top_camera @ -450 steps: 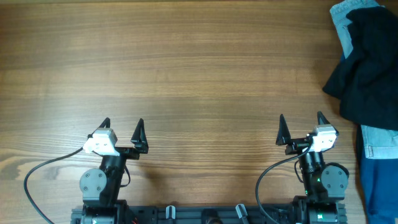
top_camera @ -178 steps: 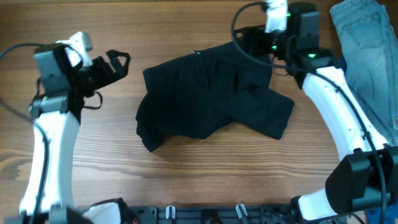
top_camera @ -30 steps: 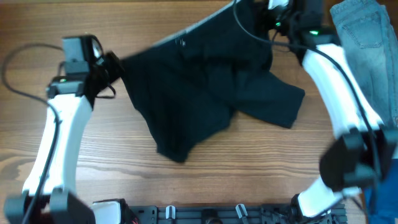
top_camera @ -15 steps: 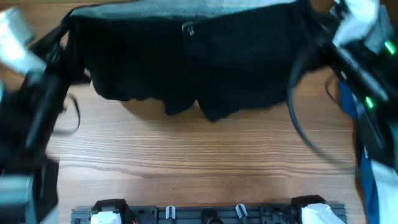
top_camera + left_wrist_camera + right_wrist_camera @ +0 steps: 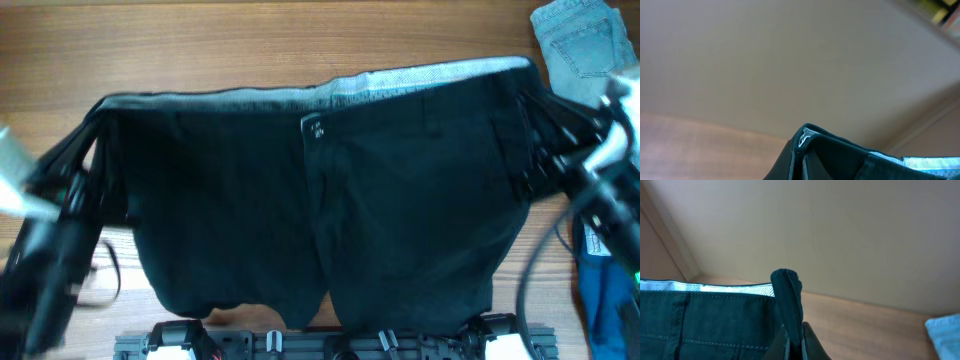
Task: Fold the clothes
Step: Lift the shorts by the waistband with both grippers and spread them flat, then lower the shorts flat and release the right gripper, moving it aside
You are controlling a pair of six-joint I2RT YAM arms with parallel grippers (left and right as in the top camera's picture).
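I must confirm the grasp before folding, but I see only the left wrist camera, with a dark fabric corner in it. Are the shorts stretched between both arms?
Observer: Yes. Overhead, the black shorts are spread wide, with the pale waistband lining along the far edge and both legs toward the robot base.
Operator: Does the right end effector hold them too?
Observer: The right wrist camera shows the right end effector shut on a pinched fold of the waistband.
Operator: Is anything near that side?
Observer: A pair of light blue jeans lies on the table just past the shorts' right corner.
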